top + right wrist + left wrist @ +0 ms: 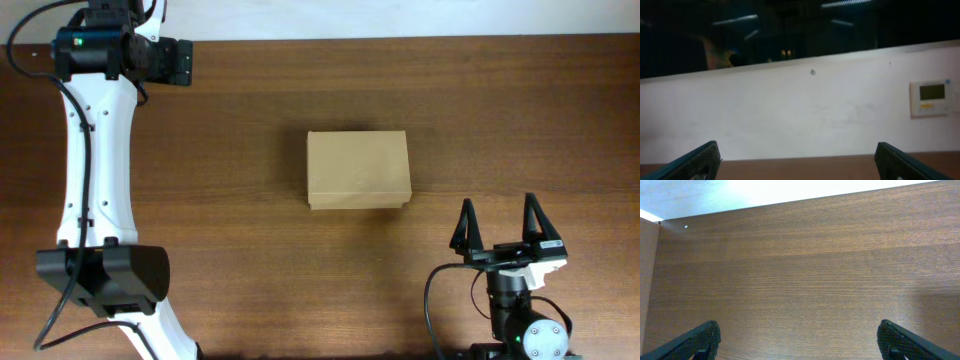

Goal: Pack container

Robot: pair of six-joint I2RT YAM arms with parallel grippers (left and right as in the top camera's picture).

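The container (358, 168) is a plain tan cardboard box in the middle of the table, with its flap lid down. It shows only in the overhead view. My left gripper (186, 62) is at the far left corner of the table, well away from the box. In the left wrist view it (797, 332) is open wide and empty over bare wood. My right gripper (497, 218) is near the front right, open and empty, its fingers pointing at the far side. In the right wrist view it (795, 152) faces a white wall.
The brown wooden table (230, 140) has its far edge just beyond the left gripper. A lighter brown panel (647, 280) borders the left of the left wrist view. A wall control panel (932, 96) shows in the right wrist view.
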